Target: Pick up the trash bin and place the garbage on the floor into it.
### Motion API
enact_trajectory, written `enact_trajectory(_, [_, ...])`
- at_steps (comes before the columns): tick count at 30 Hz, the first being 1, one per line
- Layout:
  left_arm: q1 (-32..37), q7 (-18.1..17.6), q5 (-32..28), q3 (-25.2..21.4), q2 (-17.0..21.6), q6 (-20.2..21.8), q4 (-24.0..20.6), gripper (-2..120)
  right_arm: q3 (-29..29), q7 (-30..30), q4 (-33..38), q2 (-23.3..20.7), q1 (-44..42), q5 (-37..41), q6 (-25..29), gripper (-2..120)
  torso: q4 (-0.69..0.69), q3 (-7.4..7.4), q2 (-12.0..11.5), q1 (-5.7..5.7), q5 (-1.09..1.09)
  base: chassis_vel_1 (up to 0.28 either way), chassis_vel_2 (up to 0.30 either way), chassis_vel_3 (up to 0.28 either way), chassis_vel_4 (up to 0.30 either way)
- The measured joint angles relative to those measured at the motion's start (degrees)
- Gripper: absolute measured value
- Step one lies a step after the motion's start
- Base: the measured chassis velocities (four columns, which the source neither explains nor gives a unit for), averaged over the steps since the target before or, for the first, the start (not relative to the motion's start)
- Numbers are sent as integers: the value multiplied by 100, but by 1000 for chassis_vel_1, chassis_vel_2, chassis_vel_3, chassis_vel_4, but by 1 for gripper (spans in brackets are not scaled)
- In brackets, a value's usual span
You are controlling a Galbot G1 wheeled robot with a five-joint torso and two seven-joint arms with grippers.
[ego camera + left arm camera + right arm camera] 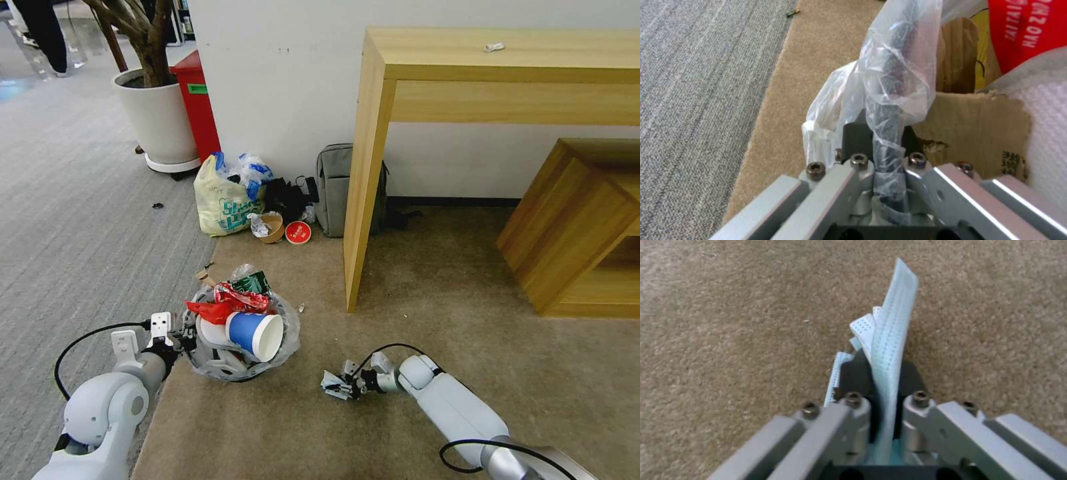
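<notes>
The trash bin [230, 363], black with a crinkly plastic liner, sits low at the beige floor's [427, 300] left edge. It is heaped with garbage: a blue paper cup [255, 333], red wrappers [230, 301] and a green wrapper [252, 283]. My left gripper [179, 339] is shut on the bin's bag-covered rim [884, 133], with a cardboard piece [969, 123] just inside. To the bin's right, my right gripper [348, 385] is shut on a pale blue folded face mask, held close over the carpet.
A wooden desk leg [363, 200] stands just behind the right arm, with a low wooden cabinet [573, 227] farther right. By the wall lie a tied yellowish shopping bag [223, 197], a brown bowl [272, 228], a red lid [298, 233] and a grey backpack [335, 187]. Grey ribbed carpet [67, 233] lies to the left.
</notes>
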Motion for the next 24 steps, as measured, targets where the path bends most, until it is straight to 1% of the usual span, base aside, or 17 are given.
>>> enact_trajectory(2, [-6, 16, 34, 16, -27, 0, 9, 0, 64, 77, 189, -83, -79, 52, -101, 0, 1, 1, -1, 0, 2, 0, 0, 0, 0])
enact_trajectory(4, [-7, 17, 44, 28, -36, 0, 9, 0, 143, 139, 314, -141, -114, 65, -142, 0, 0, 2, -2, 0, -1, 0, 0, 0, 0])
enact_trajectory(5, [-9, 22, 48, 44, -40, 0, 9, 0, 244, 206, 470, -204, -148, 106, -168, 0, -3, 1, -2, 0, -6, 0, 0, 0, 0])
enact_trajectory(7, [-14, 34, 49, 59, -37, 0, 9, 0, 427, 301, 824, -333, -227, 229, -236, 0, -4, 1, -1, 0, -2, 0, 0, 0, 0])
enact_trajectory(8, [-14, 34, 49, 59, -37, 0, 9, 0, 427, 301, 824, -333, -227, 229, -236, 0, -4, 1, -1, 0, -2, 0, 0, 0, 0])
enact_trajectory(12, [-23, 40, 59, 92, -14, 0, 9, 0, 734, 457, 1432, -593, -323, 510, -316, 0, -2, 0, -1, 0, -4, 0, 0, 0, 0])
enact_trajectory(13, [-23, 40, 59, 92, -14, 0, 9, 0, 734, 457, 1432, -593, -323, 510, -316, 0, -2, 0, -1, 0, -4, 0, 0, 0, 0])
enact_trajectory(15, [-23, 53, 71, 115, -7, 0, 9, 0, 948, 585, 1898, -735, -386, 748, -401, 0, -3, 0, -1, 0, -3, 0, 0, 0, 0])
enact_trajectory(16, [-15, 74, 92, 141, 8, 0, 9, 0, 1047, 680, 2241, -852, -433, 946, -482, 0, -3, -1, -1, 1, -3, 0, 0, 0, 0])
enact_trajectory(17, [-15, 74, 92, 141, 8, 0, 9, 0, 1047, 680, 2241, -852, -433, 946, -482, 0, -3, -1, -1, 1, -3, 0, 0, 0, 0])
enact_trajectory(18, [-8, 85, 107, 158, 18, 0, 9, 0, 1102, 743, 2464, -931, -465, 1074, -548, 0, -3, -1, -1, 0, -3, 0, 0, 0, 0])
enact_trajectory(20, [7, 108, 141, 234, 47, 0, 10, 0, 1337, 930, 3358, -1207, -585, 1528, -823, 0, -4, -1, -1, 0, -5, 0, 0, 0, 0])
enact_trajectory(21, [7, 108, 141, 234, 47, 0, 10, 0, 1337, 930, 3358, -1207, -585, 1528, -823, 0, -4, -1, -1, 0, -5, 0, 0, 0, 0])
enact_trajectory(23, [0, 129, 143, 297, 56, 0, 17, 0, 1532, 1024, 3938, -1347, -635, 1838, -984, 0, -4, -1, 0, 0, -4, 0, 0, 0, 0])
enact_trajectory(24, [0, 129, 143, 297, 56, 0, 17, 0, 1532, 1024, 3938, -1347, -635, 1838, -984, 0, -4, -1, 0, 0, -4, 0, 0, 0, 0])
